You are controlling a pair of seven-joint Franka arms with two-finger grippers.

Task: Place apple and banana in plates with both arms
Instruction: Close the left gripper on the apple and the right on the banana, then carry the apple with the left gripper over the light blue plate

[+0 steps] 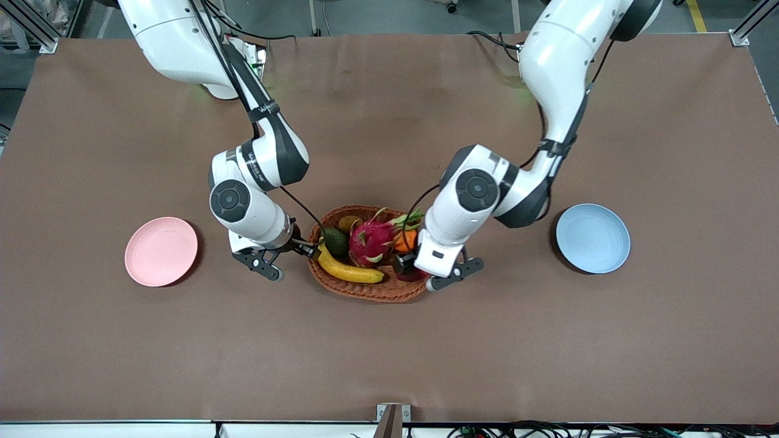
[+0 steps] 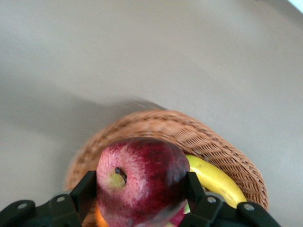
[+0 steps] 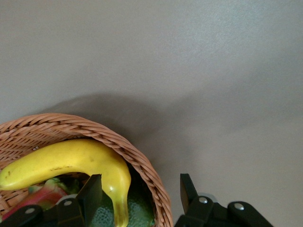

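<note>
Mid-pick at frame centre: left tool (image 2: 142, 194) clamping the apple (image 2: 139, 177) above the basket (image 1: 389, 291); right tool (image 3: 137, 194) spread wide, straddling rim beside the banana (image 3: 71, 161). Next, probably: blue plate (image 1: 599, 255).

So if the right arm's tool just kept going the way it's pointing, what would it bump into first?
Probably the banana's stem end: it lies between the open fingers of the right tool, at the rim of the wicker basket. One finger looks set outside the rim, though depth is unclear.
</note>
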